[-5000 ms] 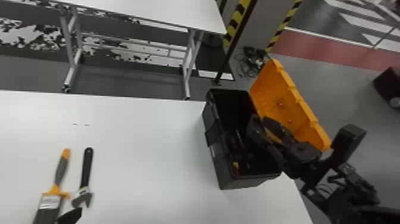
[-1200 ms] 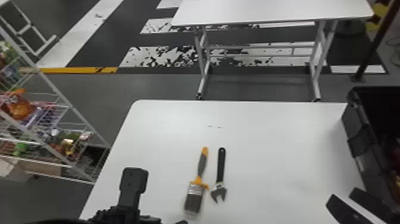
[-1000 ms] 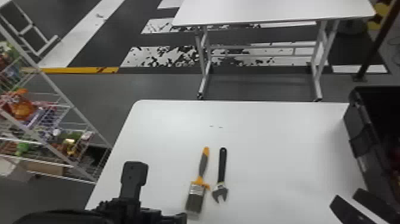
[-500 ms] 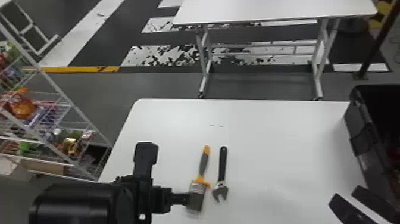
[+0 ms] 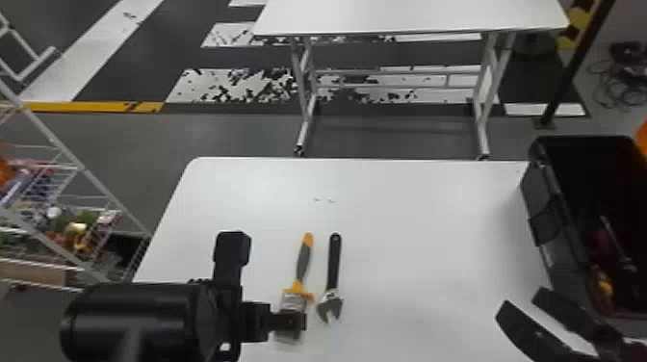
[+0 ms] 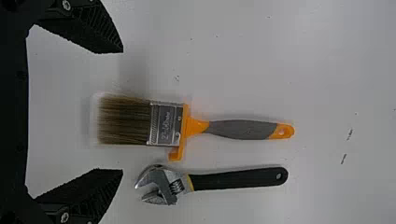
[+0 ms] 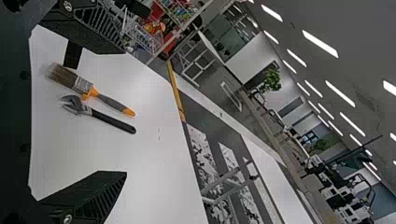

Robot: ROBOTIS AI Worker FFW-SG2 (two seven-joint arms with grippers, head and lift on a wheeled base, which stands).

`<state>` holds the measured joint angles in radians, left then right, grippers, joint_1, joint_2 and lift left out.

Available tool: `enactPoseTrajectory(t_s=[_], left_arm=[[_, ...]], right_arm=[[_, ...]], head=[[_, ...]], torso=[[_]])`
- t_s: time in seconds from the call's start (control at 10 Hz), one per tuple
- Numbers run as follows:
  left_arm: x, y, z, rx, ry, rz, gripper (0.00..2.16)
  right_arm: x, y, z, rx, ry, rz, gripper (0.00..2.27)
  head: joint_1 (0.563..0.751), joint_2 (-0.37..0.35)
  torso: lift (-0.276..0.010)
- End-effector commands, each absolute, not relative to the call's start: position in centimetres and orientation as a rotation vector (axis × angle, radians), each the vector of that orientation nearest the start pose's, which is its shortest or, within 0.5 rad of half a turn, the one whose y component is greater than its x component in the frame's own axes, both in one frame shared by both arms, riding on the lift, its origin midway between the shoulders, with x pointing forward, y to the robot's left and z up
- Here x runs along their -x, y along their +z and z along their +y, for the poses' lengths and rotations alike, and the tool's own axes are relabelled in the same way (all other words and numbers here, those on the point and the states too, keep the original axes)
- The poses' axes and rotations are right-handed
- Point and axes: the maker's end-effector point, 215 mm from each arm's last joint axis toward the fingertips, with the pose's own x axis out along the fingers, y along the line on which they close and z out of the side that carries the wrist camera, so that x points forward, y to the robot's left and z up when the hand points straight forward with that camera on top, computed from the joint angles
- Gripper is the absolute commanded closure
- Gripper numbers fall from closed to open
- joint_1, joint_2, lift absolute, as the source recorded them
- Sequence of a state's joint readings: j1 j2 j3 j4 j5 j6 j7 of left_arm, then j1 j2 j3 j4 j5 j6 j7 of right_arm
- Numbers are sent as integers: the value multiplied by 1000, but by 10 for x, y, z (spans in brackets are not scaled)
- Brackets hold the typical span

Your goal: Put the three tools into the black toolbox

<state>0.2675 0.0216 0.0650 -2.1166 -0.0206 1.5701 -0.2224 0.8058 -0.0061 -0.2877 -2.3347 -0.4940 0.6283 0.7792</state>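
Orange-gray paintbrush [image 5: 303,262] and black-handled metal wrench [image 5: 333,269] lie on the white table [image 5: 414,207]; the wide-open black left gripper [image 5: 293,321] half hides the bristles. Cut-off black plastic toolbox [image 5: 544,192] is near the wide-open black right gripper [image 5: 521,299].

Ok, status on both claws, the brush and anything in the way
Left claw open, empty, above the brush. Right claw open, empty, near the toolbox. Brush ungripped; wrench close beside it, possible snag.
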Motion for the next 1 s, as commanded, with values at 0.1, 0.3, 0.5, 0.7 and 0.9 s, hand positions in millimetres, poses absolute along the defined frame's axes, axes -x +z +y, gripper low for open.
enactPoseTrajectory(t_s=[0.1, 0.3, 0.5, 0.7, 0.9], left_arm=[[-308, -563, 225, 120, -94, 1295, 83], [-329, -556, 220, 90, -95, 1272, 87], [-360, -551, 221, 66, -87, 1257, 87], [-377, -557, 223, 70, -81, 1281, 87], [-385, -569, 219, 71, -77, 1327, 87]], right_arm=[[-285, -379, -160, -554, 636, 443, 76], [-286, -380, -161, -552, 636, 441, 76], [-286, -382, -167, -549, 628, 446, 76], [-285, -382, -178, -552, 613, 444, 73], [-283, -385, -188, -551, 602, 451, 76]], head=[[695, 136], [695, 127], [695, 114], [695, 101], [695, 80]], torso=[[-51], [-51], [-51], [-51], [-51]])
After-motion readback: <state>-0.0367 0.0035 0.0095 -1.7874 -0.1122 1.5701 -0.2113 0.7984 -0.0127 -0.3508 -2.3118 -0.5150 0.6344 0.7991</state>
